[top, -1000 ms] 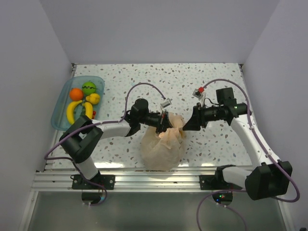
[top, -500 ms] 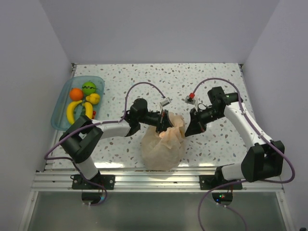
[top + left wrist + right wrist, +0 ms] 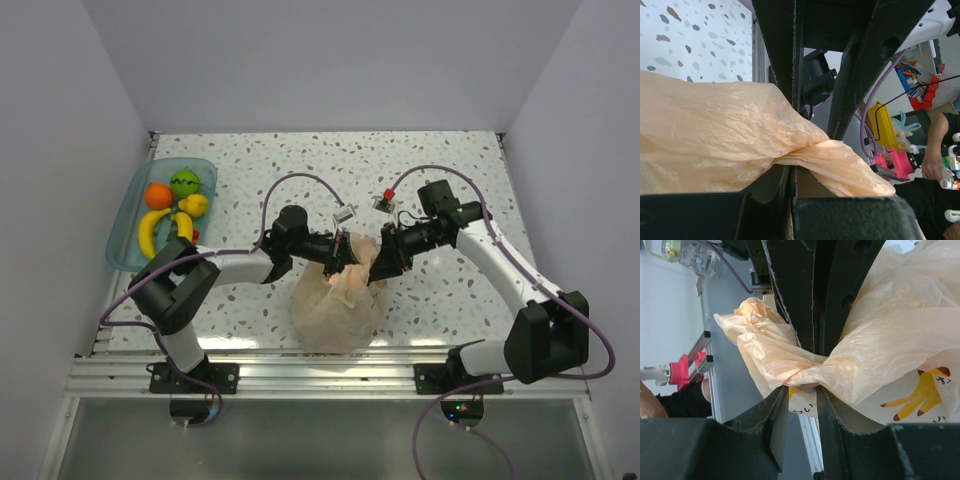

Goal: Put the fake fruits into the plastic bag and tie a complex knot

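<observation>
A: The left gripper, is it pressed together?

B: Yes. Its fingers are squeezed flat on a fold of the plastic bag, on the side of the neck that faces the blue tray.

A: And the right gripper?

B: Its fingers stand a little apart, with the tips right at the twist in the bag's neck, on the side away from the tray. I can't tell whether they touch the film.

A: How does the bag look?

B: It is thin, crinkled, translucent peach-orange film. The body is round and full. It sits on the speckled table, well to the right of the tray and slightly nearer than it. Above the body the film is drawn into that narrow twist, and a bunched, crumpled tail sticks out past it. The right wrist view shows a yellow print with dark tips on the body.

A: Any fruit?

B: In the tray there is an orange, a green melon with a dark zigzag, bananas and a small yellow piece. What's inside the bag can't be made out through the film.
</observation>
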